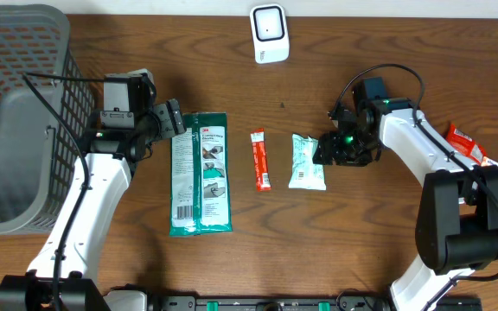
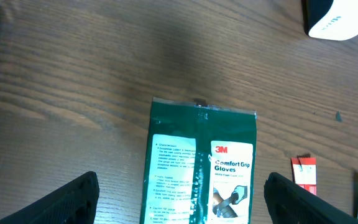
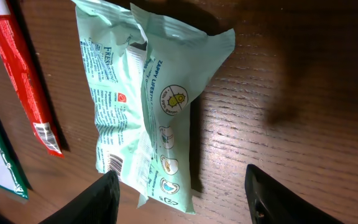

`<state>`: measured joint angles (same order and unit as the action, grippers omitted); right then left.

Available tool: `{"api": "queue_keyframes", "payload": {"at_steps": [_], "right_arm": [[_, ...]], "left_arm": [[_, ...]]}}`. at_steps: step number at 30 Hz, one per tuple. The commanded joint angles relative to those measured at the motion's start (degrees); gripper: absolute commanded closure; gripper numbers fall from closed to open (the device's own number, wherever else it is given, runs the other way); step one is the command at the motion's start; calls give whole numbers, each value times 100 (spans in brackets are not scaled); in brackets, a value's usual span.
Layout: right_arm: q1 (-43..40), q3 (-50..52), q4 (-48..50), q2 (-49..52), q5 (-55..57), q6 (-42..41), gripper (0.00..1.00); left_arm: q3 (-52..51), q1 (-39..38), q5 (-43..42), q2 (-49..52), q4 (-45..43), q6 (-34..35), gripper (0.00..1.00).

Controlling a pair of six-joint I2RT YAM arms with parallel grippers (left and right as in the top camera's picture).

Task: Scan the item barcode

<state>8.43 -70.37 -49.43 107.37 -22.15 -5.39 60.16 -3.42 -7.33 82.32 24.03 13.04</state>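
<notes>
A mint-green pouch (image 1: 307, 161) lies flat on the table, its barcode (image 3: 110, 165) facing up at the lower left corner. My right gripper (image 1: 331, 149) sits at the pouch's right edge, open; in the right wrist view the pouch (image 3: 145, 106) reaches down between the spread fingers of the right gripper (image 3: 182, 186) without being pinched. The white scanner (image 1: 269, 33) stands at the far middle of the table. My left gripper (image 1: 173, 119) hovers wide open over the top of a green gloves pack (image 2: 201, 168), holding nothing.
A red stick sachet (image 1: 260, 160) lies between the gloves pack (image 1: 201, 173) and the pouch. A grey mesh basket (image 1: 15, 112) fills the left side. A red-orange packet (image 1: 465, 144) lies by the right arm. The scanner (image 2: 340, 18) shows in the left wrist view's corner.
</notes>
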Motion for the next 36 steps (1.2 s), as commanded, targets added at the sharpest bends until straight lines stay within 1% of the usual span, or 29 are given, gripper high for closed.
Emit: {"api": "queue_keyframes", "payload": {"at_steps": [1,4,5,6,8,11,12,13,14,15,16,17,18,22,24,26,28,30,32,36], "right_arm": [[42,-76,0,-162,-85,79,40],[70,-76,-52,-162,-87,79,40],[72,-76,-48,-162,-87,76,40],[72,-76,-46,-162,-87,76,41],[72,-76,-20,-162,-87,76,41],[72,-76,15,-162,-85,76,41],[72,-76,15,-162,-87,76,42],[72,-76,13,-162,-87,76,43],[79,-74,11,-162,-87,76,43],[81,-70,2,-162,-92,74,44],[92,-68,-37,-162,-120,74,44],[101,-63,-81,-162,-177,76,44],[101,-63,-140,-162,-243,79,45],[94,-63,-243,-162,-286,79,47],[76,-44,-289,-162,-400,79,49],[61,17,-289,-162,-407,85,50],[39,155,-232,-162,-409,297,50],[-4,275,-90,-162,-433,501,50],[-66,348,94,-162,-442,505,50],[-240,450,531,-162,-955,507,53]], "left_arm": [[83,13,-125,-28,39,46,14],[83,13,-1432,-28,420,98,14],[42,-22,-2227,-22,590,98,14],[-20,-87,-2575,-9,568,98,14],[-120,-323,-2977,35,570,98,14],[-125,-697,-2946,85,570,94,15],[-125,-837,-2931,90,555,94,20],[-125,-942,-2909,92,509,96,32],[-125,-1051,-2852,98,472,96,50],[-125,-1165,-2706,114,457,96,59],[-125,-1364,-2363,155,437,98,75],[-125,-1563,-2085,210,407,103,89],[-125,-1777,-1976,295,334,118,93],[-125,-2365,-1976,595,-81,120,93],[-125,-2702,-1858,868,-481,334,93],[-125,-2859,-1832,1099,-743,404,92],[-125,-2994,-1858,1399,-1029,422,93],[-125,-3060,-2059,1648,-1294,444,93],[-125,-3101,-2295,1858,-1547,448,93],[-125,-3202,-2415,2225,-1956,531,93]]}}
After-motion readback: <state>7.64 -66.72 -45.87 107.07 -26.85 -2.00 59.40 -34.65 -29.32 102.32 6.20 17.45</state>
